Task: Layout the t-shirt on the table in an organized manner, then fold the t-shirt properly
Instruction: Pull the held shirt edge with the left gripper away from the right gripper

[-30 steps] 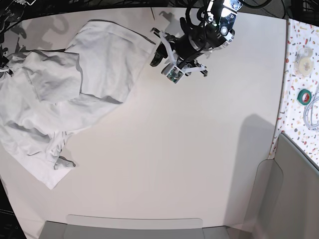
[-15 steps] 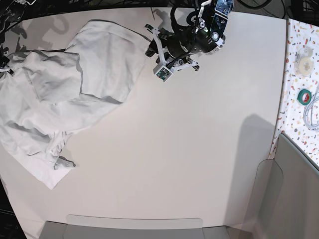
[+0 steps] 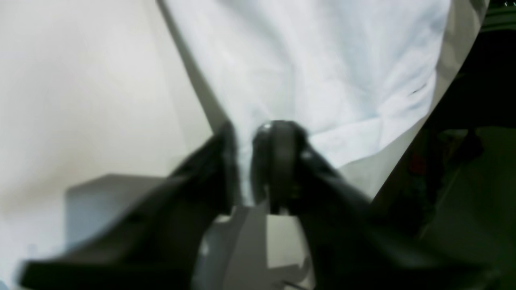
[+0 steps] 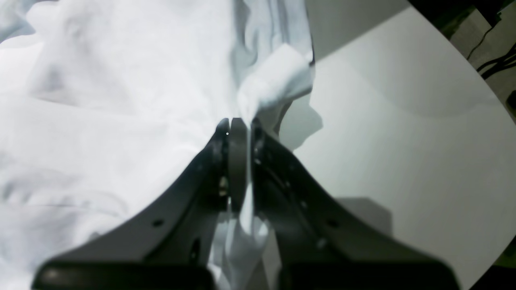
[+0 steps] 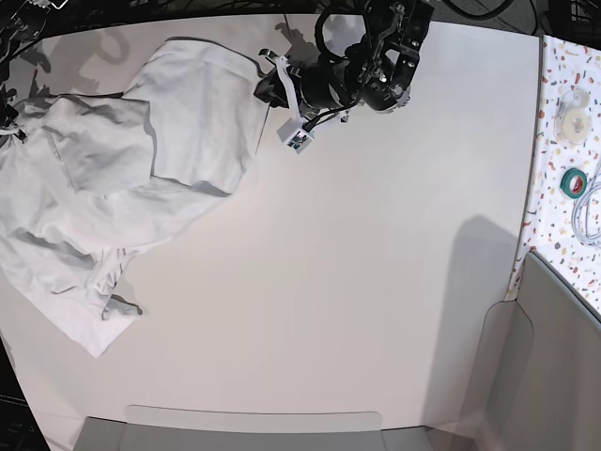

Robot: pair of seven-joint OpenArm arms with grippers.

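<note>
Left wrist view. The left gripper (image 3: pixel 246 161) filled the lower frame, blurred. Its two dark fingers (image 3: pixel 282 161) stood close together with a strip of white cloth between them, pinching an edge of the t-shirt (image 3: pixel 314 68). The cloth spread upward and away from the fingertips, lightly creased. The off-white table (image 3: pixel 80 100) lay bare to the left of the cloth.

Right wrist view. The right gripper (image 4: pixel 240 137) had its fingers pressed together on a fold of the t-shirt (image 4: pixel 121 100); white cloth showed between the jaws and hung down below them. The garment lay bunched and wrinkled across the left and upper part of the frame. A small raised flap stood just above the fingertips. The table (image 4: pixel 403 141) lay bare to the right.

Base view. The t-shirt (image 5: pixel 122 169) lay crumpled in the far left part of the table (image 5: pixel 357 310), one section folded over another, a lower corner reaching toward the near left edge. The left gripper (image 5: pixel 268 89) sat at the garment's far right edge, touching the cloth. The right gripper was barely visible at the left frame edge. On the right ran a speckled strip (image 5: pixel 563 141) bearing a green tape roll (image 5: pixel 575 181) and a pale tape roll (image 5: pixel 573 117).
</note>
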